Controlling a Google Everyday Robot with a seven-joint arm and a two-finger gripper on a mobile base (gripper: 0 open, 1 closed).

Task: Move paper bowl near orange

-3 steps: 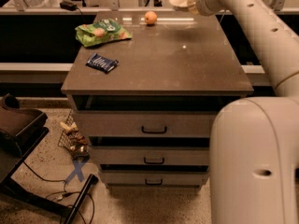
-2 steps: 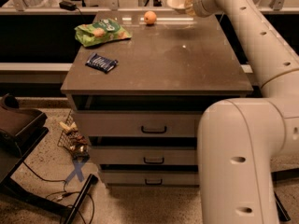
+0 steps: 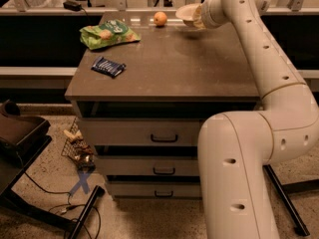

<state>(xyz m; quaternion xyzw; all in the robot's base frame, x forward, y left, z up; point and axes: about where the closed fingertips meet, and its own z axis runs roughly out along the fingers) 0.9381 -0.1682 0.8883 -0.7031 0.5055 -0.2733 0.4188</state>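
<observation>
Obs., single cam, looking down at front of bench (image 3: 179, 68). Arm (image 3: 264, 59) rises from lower right of frame, bends at right edge and reaches to upper centre-right, over far right part of bench top. Claw (image 3: 198, 17) at arm's end, upper centre-right, pinching bowl (image 3: 185, 13) at its right side. Bowl is off-white, shallow, tilted a little, appears held clear of bench w/ a dim shadow on the top below it. Orange (image 3: 160, 18) sits on bench at far edge, upper centre, just left of bowl; the two are near but apart, w/ a small gap betw. them. Green bag (image 3: 108, 34) lies on bench at far left, upper left of frame, well apart from bowl. Dark blue packet (image 3: 108, 66) lies flat nearer the front left edge, below bag, apart from it. Rest of bench top is plain brown. Below the top: open slot, then three drawers (image 3: 164, 133) w/ dark handles, all shut; right part hidden by arm's lower link. Floor, lower left: small wire basket (image 3: 77, 146) w/ contents against bench base, contents not identifiable; blue tape X (image 3: 81, 183) on speckled floor just below it; dark furniture (image 3: 17, 133) at left edge, type unclear.
</observation>
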